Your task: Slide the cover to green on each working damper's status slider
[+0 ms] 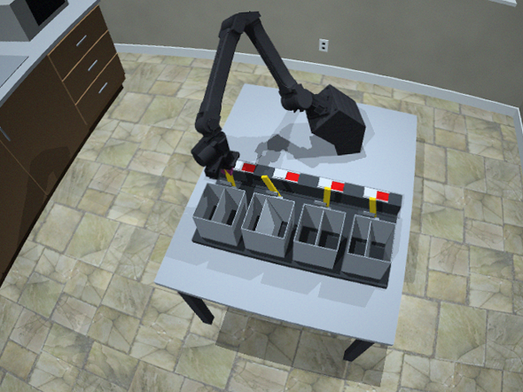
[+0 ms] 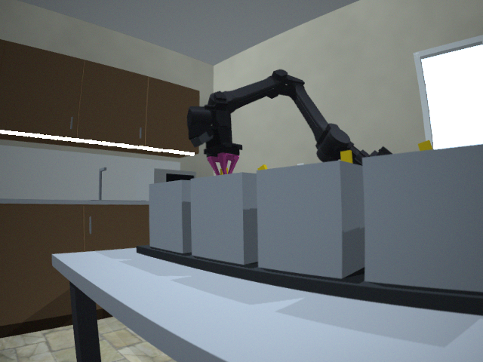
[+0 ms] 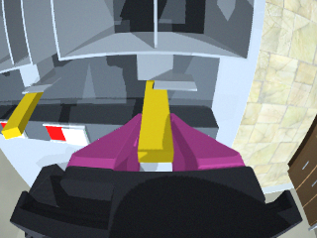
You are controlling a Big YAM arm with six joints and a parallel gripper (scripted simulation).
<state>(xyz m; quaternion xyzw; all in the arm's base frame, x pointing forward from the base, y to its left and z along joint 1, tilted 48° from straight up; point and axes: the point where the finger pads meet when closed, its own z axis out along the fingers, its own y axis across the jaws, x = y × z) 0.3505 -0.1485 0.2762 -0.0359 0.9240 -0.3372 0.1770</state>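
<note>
Four grey dampers [image 1: 216,231] [image 1: 262,247] [image 1: 315,256] [image 1: 365,268] stand in a row, each behind its own slider. The sliders show red [image 1: 248,167] [image 1: 291,176] [image 1: 337,186] [image 1: 382,196] beside their white covers. My gripper [image 1: 226,171] [image 3: 156,120] is at the leftmost damper. Its magenta fingers touch both sides of that damper's yellow lever [image 1: 230,180] and are shut on it. The second lever [image 1: 270,185] [image 3: 22,116] leans left. The third lever [image 1: 327,196] and fourth lever [image 1: 372,206] stand roughly straight. The leftmost slider is hidden by my fingers in the wrist view.
The dampers stand on a dark base [image 1: 280,260] [image 2: 218,269] on the pale table [image 1: 276,294]. The arm's black base block [image 1: 337,125] stands behind the slider row. The table's left edge is close to the leftmost damper.
</note>
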